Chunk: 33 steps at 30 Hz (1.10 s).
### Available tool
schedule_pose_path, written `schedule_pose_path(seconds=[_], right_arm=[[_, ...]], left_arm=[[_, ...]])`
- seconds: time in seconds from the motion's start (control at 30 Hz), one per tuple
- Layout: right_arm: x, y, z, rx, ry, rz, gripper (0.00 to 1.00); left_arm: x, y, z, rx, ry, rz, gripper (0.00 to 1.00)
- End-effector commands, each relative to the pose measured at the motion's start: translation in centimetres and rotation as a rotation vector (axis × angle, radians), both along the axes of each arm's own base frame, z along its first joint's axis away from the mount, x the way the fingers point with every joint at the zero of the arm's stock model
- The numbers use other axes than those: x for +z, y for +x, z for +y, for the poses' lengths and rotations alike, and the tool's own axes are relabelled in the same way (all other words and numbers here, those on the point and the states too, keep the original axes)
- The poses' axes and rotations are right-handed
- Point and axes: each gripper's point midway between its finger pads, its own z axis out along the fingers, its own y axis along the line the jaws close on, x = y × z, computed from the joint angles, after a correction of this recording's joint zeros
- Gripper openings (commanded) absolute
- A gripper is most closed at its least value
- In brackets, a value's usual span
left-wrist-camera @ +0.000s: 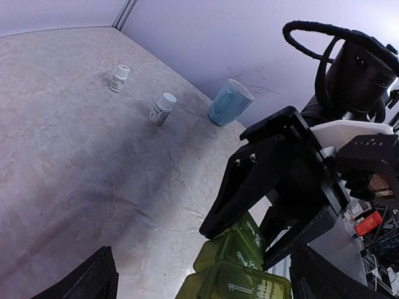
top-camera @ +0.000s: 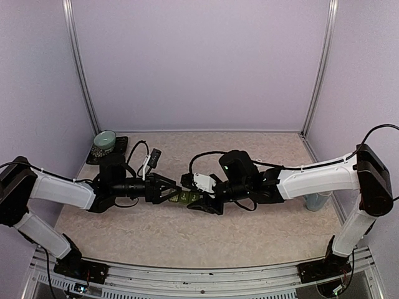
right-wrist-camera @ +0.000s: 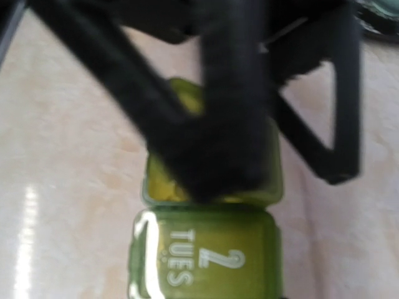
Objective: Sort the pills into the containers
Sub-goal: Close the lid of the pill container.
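The containers (top-camera: 181,198), a yellow-green strip of joined lidded compartments, lie at mid table between both grippers. In the right wrist view the lid marked "2 TUES" (right-wrist-camera: 206,261) is down. My right gripper (top-camera: 198,201) is shut on the strip's end compartment (right-wrist-camera: 163,182), and one black finger (right-wrist-camera: 218,149) of my left gripper hides most of the one at the other end. A yellow patch shows inside it; I cannot tell if that is pills. My left gripper (left-wrist-camera: 206,283) stands open at the other end of the containers (left-wrist-camera: 240,271), one finger (left-wrist-camera: 87,280) on each side and apart from them.
Two small white bottles (left-wrist-camera: 119,78) (left-wrist-camera: 163,108) and a pale blue mug (left-wrist-camera: 229,103) stand beyond the strip toward the right wall. A pale green bowl (top-camera: 105,142) sits on a black pad at the back left. Loose cables lie behind the left gripper.
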Motion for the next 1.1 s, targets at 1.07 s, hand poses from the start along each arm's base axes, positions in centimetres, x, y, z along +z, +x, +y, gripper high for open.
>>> schedule_pose_path(seconds=[1.07], right_arm=[[3.2,3.8,-1.5,-0.203,0.026,-0.171,0.11]], left_arm=[[5.0,3.4,-0.8,0.273,-0.189,0.307,0.99]])
